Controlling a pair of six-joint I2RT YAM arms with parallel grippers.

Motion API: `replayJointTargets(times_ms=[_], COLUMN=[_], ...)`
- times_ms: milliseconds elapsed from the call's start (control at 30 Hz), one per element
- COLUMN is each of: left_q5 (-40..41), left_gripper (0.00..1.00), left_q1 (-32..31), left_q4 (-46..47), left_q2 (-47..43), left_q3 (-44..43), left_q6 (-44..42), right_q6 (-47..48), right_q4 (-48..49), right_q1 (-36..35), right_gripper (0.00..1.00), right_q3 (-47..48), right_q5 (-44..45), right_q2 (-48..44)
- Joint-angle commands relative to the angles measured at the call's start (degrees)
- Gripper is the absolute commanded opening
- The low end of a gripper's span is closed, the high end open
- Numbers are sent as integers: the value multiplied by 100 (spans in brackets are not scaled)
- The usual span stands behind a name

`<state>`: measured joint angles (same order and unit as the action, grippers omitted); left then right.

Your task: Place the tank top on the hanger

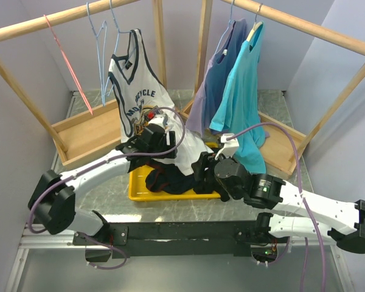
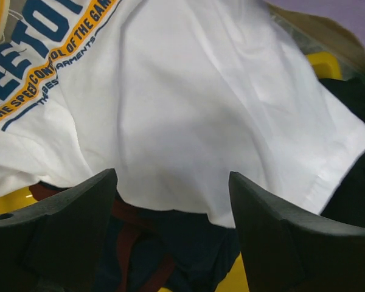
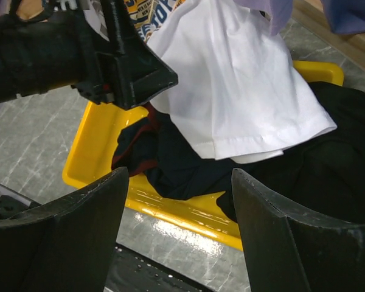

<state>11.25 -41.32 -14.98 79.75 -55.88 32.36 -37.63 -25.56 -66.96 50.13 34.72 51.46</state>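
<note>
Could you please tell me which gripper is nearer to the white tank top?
Left. The left gripper sits open right at the tank top; the right gripper is farther back, above the yellow tray, with a dark garment in between.

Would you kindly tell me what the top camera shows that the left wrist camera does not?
Only the top view shows the wooden rail, the blue hangers, the pink hanger and the turquoise T-shirt. Only the left wrist view shows the fine lettering on the orange stripe. Both show the white tank top, the yellow tray and the dark garment.
</note>
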Motion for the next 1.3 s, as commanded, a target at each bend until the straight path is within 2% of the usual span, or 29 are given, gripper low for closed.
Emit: replayJointTargets(times_ms=[0,233,267,333,367,433,467,500,733,900,1033,1267], left_q5=[343,563,589,615,624,668,695,703,1239,1415,1600,1705], left_gripper=[77,62,55,48,36,23,8,3,1,1,1,1], left_q1=[-25,-34,-34,-34,-43,-34,-34,-25,10,361,782,1354], left_q4=[619,900,979,1032,1059,1094,1103,1085,665,566,540,1190], left_q2=[225,498,498,524,533,525,507,490,-72,-345,-241,260], left_q3=[129,332,393,437,446,464,446,429,-351,-1082,-1889,-2831], left_q6=[437,754,763,772,763,728,711,684,552,447,377,245], right_q6=[-52,-25,-34,-25,-25,-17,-8,-17,10,45,97,247], right_q4=[-19,7,16,42,51,69,69,60,8,-1,-10,-37], right_q1=[25,16,25,16,25,25,25,25,16,25,16,16], right_gripper=[76,77,77,76,77,77,76,76,76,76,76,77], right_q3=[67,85,85,85,76,85,85,93,155,243,357,603], right_q5=[52,44,44,26,17,17,17,9,44,70,61,96], right_q2=[74,127,127,162,162,180,171,180,127,110,162,338])
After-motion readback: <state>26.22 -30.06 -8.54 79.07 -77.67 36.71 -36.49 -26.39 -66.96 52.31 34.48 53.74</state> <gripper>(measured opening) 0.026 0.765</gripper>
